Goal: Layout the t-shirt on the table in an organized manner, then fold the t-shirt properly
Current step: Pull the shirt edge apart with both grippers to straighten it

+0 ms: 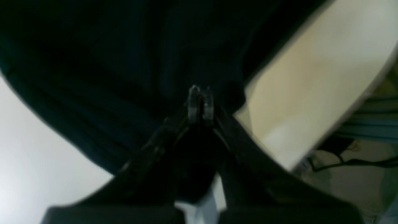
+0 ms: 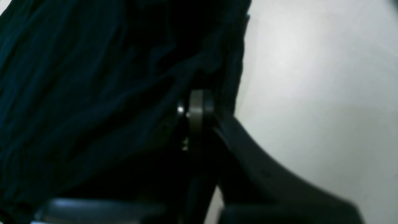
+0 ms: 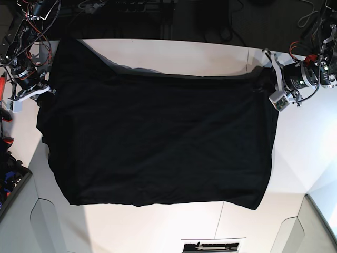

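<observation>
The black t-shirt lies spread wide over the white table, plain side up with no print showing. Its far edge is stretched between the two grippers. At the far right corner, my left gripper is shut on the fabric. In the left wrist view, the left gripper pinches the t-shirt beside the table. My right gripper is shut on the left edge. The right wrist view shows the right gripper closed in folds of the t-shirt, with the table alongside.
Cables and dark equipment run along behind the table's far edge. Red and blue tools sit in a bin off the left side. The front corners are cut out. Past the table's edge in the left wrist view lie floor cables.
</observation>
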You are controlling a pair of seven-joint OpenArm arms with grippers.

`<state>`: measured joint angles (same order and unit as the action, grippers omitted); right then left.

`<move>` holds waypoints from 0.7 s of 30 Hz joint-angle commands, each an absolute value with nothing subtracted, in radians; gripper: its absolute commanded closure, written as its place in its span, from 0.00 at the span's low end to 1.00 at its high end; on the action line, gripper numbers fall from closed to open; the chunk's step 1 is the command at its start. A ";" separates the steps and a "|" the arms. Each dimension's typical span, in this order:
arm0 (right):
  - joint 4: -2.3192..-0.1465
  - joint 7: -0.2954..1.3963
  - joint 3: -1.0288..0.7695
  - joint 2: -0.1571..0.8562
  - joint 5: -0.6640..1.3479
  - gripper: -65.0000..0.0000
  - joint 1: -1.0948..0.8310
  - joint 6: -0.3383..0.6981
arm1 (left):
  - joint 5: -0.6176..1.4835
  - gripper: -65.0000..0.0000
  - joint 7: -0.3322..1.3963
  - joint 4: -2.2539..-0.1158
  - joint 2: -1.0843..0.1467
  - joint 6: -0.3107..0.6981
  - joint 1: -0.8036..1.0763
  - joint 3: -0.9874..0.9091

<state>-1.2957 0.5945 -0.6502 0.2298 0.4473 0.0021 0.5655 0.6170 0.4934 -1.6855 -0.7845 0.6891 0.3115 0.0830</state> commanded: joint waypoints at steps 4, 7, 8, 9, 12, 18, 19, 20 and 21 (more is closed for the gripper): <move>-1.305 0.602 -0.652 0.245 0.433 1.00 0.008 0.564 | 0.635 1.00 0.508 -1.756 -0.817 0.698 0.364 0.071; -1.305 0.602 -0.652 0.253 0.439 1.00 0.009 0.563 | 0.641 1.00 0.520 -1.759 -0.818 0.698 0.388 0.070; -1.305 0.600 -0.652 0.258 0.450 1.00 0.009 0.562 | 0.640 1.00 0.521 -1.759 -0.817 0.698 0.391 0.070; -1.305 0.596 -0.652 0.269 0.474 1.00 0.008 0.562 | 0.640 1.00 0.521 -1.759 -0.818 0.698 0.392 0.065; -1.323 0.599 -0.664 0.307 0.559 1.00 0.008 0.566 | 0.647 1.00 0.521 -1.759 -0.817 0.698 0.392 0.022; -1.516 0.779 -0.841 0.325 0.690 1.00 -0.011 0.566 | 0.766 1.00 0.533 -1.759 -0.817 0.698 0.440 -0.170; -1.548 0.813 -0.874 0.331 0.731 1.00 -0.028 0.565 | 0.791 1.00 0.554 -1.759 -0.817 0.698 0.451 -0.196; -1.573 0.837 -0.903 0.336 0.754 1.00 -0.048 0.566 | 0.817 1.00 0.583 -1.759 -0.815 0.698 0.455 -0.213; -1.590 0.839 -0.925 0.341 0.756 1.00 -0.072 0.566 | 0.843 1.00 0.611 -1.759 -0.812 0.698 0.455 -0.227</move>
